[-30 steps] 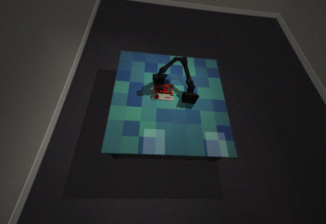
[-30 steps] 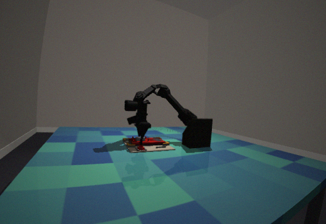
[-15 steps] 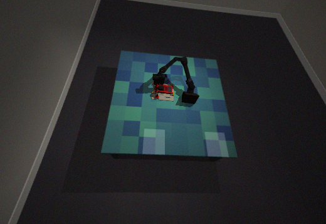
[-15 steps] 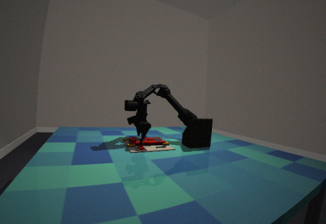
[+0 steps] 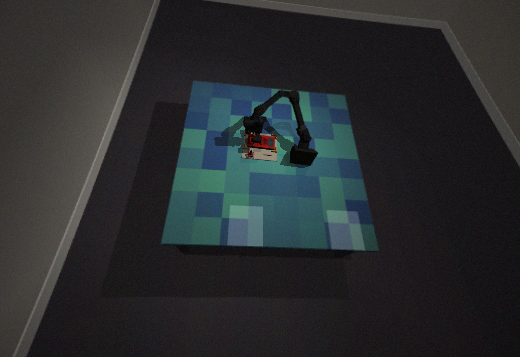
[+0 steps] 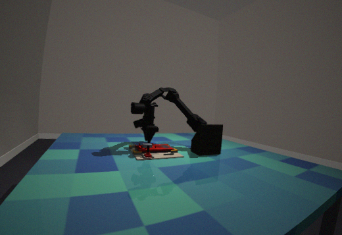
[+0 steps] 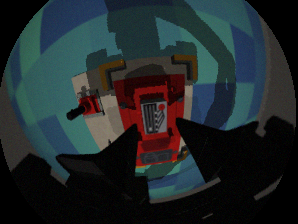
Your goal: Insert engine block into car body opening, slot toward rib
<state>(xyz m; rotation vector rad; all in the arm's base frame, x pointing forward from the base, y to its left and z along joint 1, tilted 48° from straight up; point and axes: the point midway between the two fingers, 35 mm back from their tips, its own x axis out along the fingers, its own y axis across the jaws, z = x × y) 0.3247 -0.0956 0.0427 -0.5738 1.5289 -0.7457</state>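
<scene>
The red car body (image 5: 263, 144) (image 6: 161, 148) (image 7: 154, 145) lies on a board between yellow-and-black corner brackets. The grey engine block (image 7: 154, 118) sits in its opening in the wrist view, with long slots on its left half and a red round spot at its upper right. Whether it is fully down and where the rib lies cannot be told. My gripper (image 6: 149, 141) (image 7: 156, 123) is open. Its black fingertips stand on either side of the block, with red body showing between them and it. In the exterior view the tips are just above the car.
The pale board (image 5: 267, 156) (image 6: 164, 156) (image 7: 103, 131) extends beside the car. On it stands a red clamp (image 6: 147, 155) (image 7: 91, 105) with a black handle, left of the car in the wrist view. Corner brackets (image 7: 113, 73) (image 7: 187, 66) stand at the car's far end.
</scene>
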